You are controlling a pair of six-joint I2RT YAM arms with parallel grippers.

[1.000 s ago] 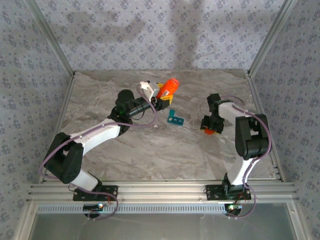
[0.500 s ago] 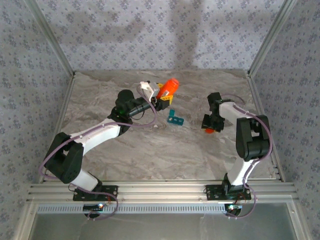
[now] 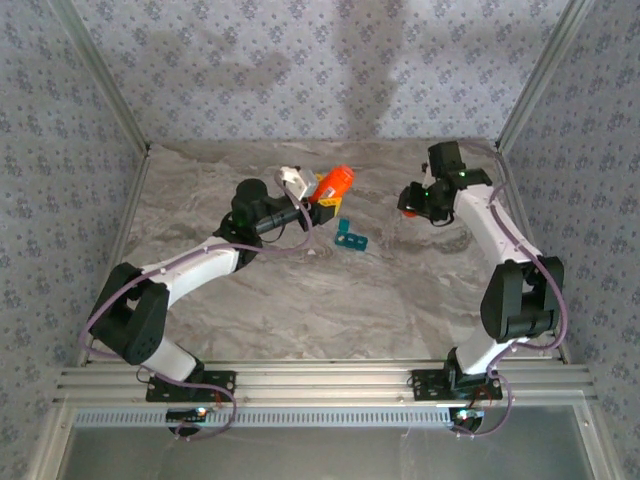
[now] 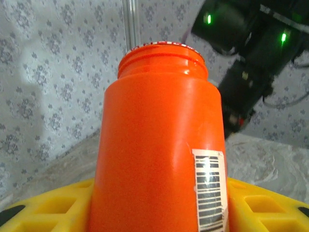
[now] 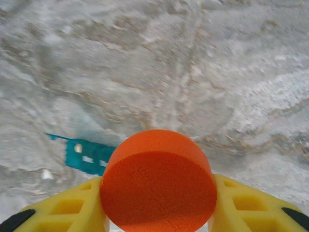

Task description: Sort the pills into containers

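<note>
Left end effector (image 3: 321, 194), centre of the top view: yellow fingers clamped on the body of the orange bottle (image 4: 159, 145). The bottle is off the table and tilted toward upper right, its threaded neck bare, likely ready for its cap to go back on.

Right end effector (image 3: 410, 200), upper right: closed on the orange cap (image 5: 158, 179) and raised well apart from the bottle, probably to bring the cap to it.

Teal pill organiser (image 3: 350, 237) lies flat on the table (image 3: 300, 300), just below the bottle in the frame. Small white items, likely pills, can be made out in it.

The table has a grey marbled, matte surface. Patterned grey walls (image 3: 300, 60) enclose it, with aluminium posts (image 3: 115, 105) at the corners.
</note>
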